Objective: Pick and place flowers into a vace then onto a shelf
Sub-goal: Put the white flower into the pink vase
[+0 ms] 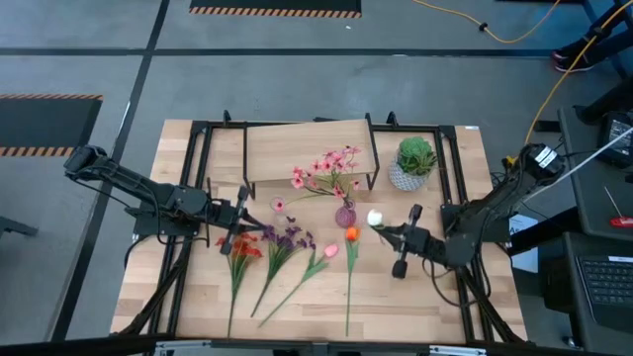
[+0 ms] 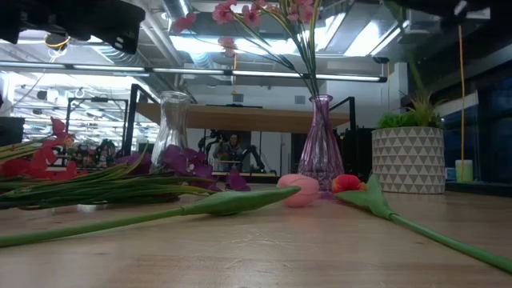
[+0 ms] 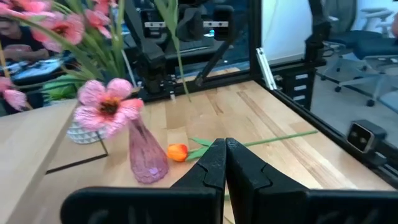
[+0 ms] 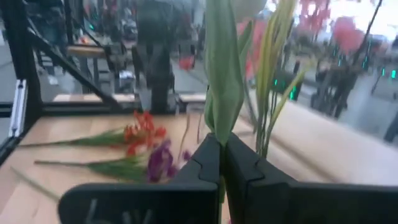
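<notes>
Progress: the pink blossom spray (image 1: 331, 168) stands in the purple glass vase (image 1: 344, 215), mid-table, just in front of the shelf (image 1: 309, 150). The vase is not on the shelf yet; the shelf sits at the table's (image 1: 445, 297) far edge with nothing seen on its board.

Still lying on the table near the front edge: red flowers (image 1: 240, 247), purple flowers (image 1: 287, 237), a pink tulip (image 1: 329, 251), an orange tulip (image 1: 351, 235). A clear glass vase (image 2: 172, 120) stands empty in the low view.

Right gripper (image 1: 384, 229): fingers pinched on the stem of a white flower (image 1: 375, 218), held raised just right of the purple vase. Judged step: bringing it to the vase.

Left gripper (image 1: 253, 222): fingers pressed together, nothing held, above the red and purple flowers, arm reaching in from the left edge.
</notes>
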Motion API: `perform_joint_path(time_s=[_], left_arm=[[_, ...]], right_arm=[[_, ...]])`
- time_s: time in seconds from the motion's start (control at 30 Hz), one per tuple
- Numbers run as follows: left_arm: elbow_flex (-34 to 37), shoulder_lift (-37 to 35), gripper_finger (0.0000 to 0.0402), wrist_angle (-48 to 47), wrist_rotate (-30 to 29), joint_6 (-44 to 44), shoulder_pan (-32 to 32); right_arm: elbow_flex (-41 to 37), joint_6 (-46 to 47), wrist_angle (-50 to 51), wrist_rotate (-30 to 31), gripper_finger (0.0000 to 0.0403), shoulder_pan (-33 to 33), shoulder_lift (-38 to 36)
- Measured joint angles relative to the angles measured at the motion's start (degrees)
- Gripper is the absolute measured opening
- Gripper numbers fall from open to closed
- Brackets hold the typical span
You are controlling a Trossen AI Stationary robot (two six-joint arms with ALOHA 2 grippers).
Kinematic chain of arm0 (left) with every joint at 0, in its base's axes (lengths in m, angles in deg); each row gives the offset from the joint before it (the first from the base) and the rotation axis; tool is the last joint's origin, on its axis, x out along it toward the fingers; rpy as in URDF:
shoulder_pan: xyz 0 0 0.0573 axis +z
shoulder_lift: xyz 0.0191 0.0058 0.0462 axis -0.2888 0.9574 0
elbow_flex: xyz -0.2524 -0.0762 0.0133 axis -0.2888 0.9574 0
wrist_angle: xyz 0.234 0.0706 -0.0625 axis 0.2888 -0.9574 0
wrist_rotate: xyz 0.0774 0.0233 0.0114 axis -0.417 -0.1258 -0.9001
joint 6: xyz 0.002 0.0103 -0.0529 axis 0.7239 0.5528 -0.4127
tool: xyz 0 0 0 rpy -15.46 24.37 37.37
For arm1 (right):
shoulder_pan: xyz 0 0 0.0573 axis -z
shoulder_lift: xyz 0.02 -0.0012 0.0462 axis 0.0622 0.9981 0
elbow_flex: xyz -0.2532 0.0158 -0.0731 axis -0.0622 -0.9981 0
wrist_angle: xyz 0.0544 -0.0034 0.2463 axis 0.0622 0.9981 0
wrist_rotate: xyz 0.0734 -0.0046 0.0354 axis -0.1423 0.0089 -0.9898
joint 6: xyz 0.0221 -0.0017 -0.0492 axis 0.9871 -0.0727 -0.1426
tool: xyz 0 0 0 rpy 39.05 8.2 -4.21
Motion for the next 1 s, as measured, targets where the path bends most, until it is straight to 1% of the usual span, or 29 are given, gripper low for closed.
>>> perform_joint_path(time_s=[0.03, 0.17, 0.2, 0.27, 0.37, 0.47, 0.5, 0.57, 0.63, 0.7, 0.77, 0.93, 1.0], left_arm=[[0.01, 0.0, 0.0004, 0.22, -0.66, 0.0, 0.0], [0.02, 0.0, 0.0004, 0.42, -3.49, 0.0, 0.0], [0.01, 0.0, 0.0004, 0.43, -4.05, 0.0, 0.0], [0.01, 0.0, 0.0004, 0.41, -4.57, -0.01, 0.0], [0.02, 0.0, 0.0004, 0.41, -4.64, -0.01, 0.0], [0.01, 0.0, 0.0004, 0.41, -4.64, 0.0, 0.0], [0.0, -0.01, 0.0004, 0.41, -4.72, -0.01, 0.0], [0.0, 0.0, 0.0004, 0.41, -4.84, -0.02, 0.0], [0.01, 0.0, 0.0004, 0.42, -4.84, -0.02, 0.0], [0.01, 0.0, 0.0004, 0.43, -4.84, -0.02, 0.0], [0.02, 0.0, 0.0004, 0.41, -4.84, -0.02, 0.0], [0.0, -0.01, 0.0004, 0.42, -4.84, -0.02, 0.0], [0.01, 0.0, 0.0004, 0.41, -4.88, -0.02, 0.0]], right_arm=[[-0.62, -3.33, -3.37, -1.35, 0.0002, 0.59, -0.18], [-3.07, -14.18, -14.65, -11.03, 0.0002, 3.44, -2.25], [-3.73, -15.8, -16.28, -13.1, 0.0002, 4.11, -3.1], [-5.25, -18.17, -18.21, -15.02, 0.0002, 5.51, -5.05], [-7.47, -18.53, -19.01, -18.29, 0.0002, 8.05, -8.05], [-9.73, -18.62, -21.81, -25.33, 0.0002, 11.33, -9.73], [-10.4, -18.98, -22.84, -26.87, 0.0002, 12.42, -10.13], [-11.78, -20.01, -25.48, -28.41, 0.0002, 14.69, -10.53], [-13.11, -20.34, -28.31, -31.63, 0.0002, 16.99, -10.52], [-13.83, -20.49, -31.04, -36.99, 0.0002, 19.19, -10.5], [-13.91, -20.56, -32.27, -40.79, 0.0002, 21.18, -10.54], [-13.93, -18.72, -34.4, -47.09, 0.0002, 25.63, -8.96], [-13.84, -17.99, -35.19, -47.85, 0.0002, 27.24, -7.58]])
